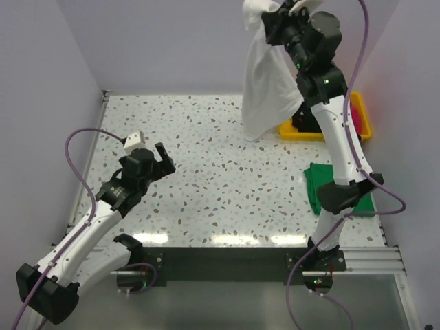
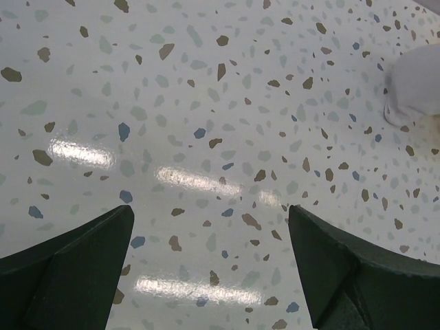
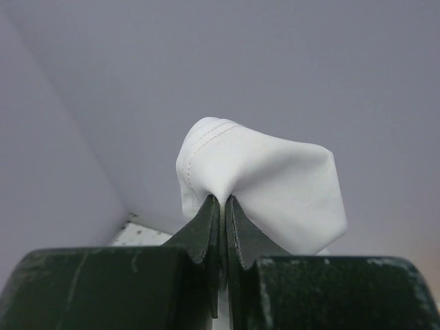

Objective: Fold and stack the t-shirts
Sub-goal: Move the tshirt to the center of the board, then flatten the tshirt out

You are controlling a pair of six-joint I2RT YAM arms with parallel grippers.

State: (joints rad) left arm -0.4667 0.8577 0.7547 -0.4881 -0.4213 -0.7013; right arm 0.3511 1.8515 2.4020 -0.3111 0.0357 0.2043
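Right claw (image 3: pixel 220 201) pinches white t-shirt (image 1: pixel 267 82)

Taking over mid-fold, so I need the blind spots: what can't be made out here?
- White t-shirt: top external, the frame's upper edge cuts off its top; right wrist shows only a pinched bunch.
- Yellow tray: top external, the right arm hides most of its contents.
- Green t-shirt: top external, the same arm covers its middle.
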